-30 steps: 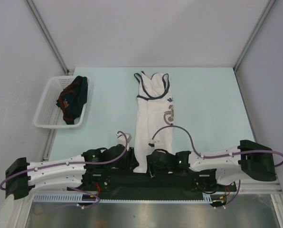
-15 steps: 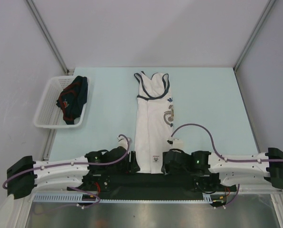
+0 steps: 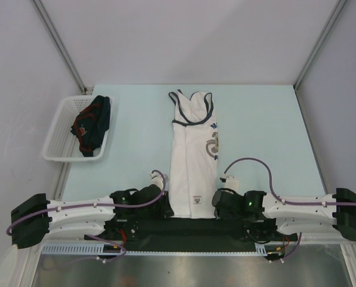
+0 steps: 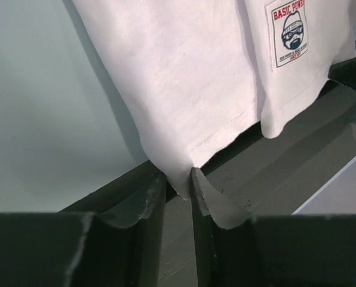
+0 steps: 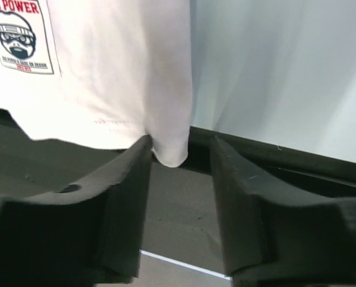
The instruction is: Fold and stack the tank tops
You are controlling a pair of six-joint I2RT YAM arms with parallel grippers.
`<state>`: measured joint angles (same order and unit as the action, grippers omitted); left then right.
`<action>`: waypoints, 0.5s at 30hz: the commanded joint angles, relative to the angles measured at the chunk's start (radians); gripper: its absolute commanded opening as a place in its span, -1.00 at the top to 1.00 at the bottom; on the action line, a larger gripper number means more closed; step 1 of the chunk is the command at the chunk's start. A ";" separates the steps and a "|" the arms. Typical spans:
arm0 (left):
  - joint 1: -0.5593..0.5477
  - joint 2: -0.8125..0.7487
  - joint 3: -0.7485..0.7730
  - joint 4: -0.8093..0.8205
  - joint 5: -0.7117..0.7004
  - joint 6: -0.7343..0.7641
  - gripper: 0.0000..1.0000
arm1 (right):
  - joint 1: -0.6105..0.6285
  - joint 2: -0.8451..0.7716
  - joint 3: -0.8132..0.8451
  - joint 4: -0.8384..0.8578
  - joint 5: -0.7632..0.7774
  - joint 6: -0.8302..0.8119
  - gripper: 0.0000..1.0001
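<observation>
Fingers of the left gripper [image 4: 177, 179] stand almost together, pinching the 9 o'clock hem corner of the white tank top [image 3: 193, 155] between their tips (only the very tip of the cloth is caught). At 3 o'clock from it, across the hem, the right gripper [image 5: 179, 143] is released. Its jaws stand wide with the other hem corner hanging between them, touching one finger and clear of the other.

Both grippers sit low at the 6 o'clock edge of the table [image 3: 267, 131], one on either side of the garment. The top lies flat as a long narrow strip down the middle of the table. Its hem is at 6 o'clock over the black rail [image 3: 184, 230] and its straps point toward 12 o'clock. A sewn label [image 4: 290, 31] sits near the hem, and the chest print [image 3: 212, 145] is on the 3 o'clock side.

Well apart, at about 10 o'clock, the navy tank top [image 3: 91, 124] lies crumpled in a white basket [image 3: 57, 128] at the table's edge.
</observation>
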<state>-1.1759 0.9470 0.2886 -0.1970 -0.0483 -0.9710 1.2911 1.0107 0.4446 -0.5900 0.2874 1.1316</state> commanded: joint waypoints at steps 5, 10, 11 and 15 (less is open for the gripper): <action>0.004 -0.037 -0.012 0.010 -0.007 -0.018 0.88 | -0.012 0.012 -0.011 0.097 -0.021 -0.030 0.69; 0.004 -0.050 0.014 -0.021 -0.013 -0.014 0.99 | -0.009 0.002 0.016 0.076 -0.018 -0.047 1.00; 0.004 -0.051 0.020 -0.024 -0.015 -0.012 1.00 | -0.009 -0.003 0.031 0.070 -0.016 -0.052 1.00; 0.013 -0.030 0.082 -0.047 -0.035 0.015 0.99 | -0.029 -0.020 0.094 0.036 0.015 -0.090 1.00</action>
<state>-1.1744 0.9134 0.2974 -0.2333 -0.0555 -0.9756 1.2774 1.0172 0.4591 -0.5453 0.2588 1.0794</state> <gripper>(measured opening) 0.011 0.021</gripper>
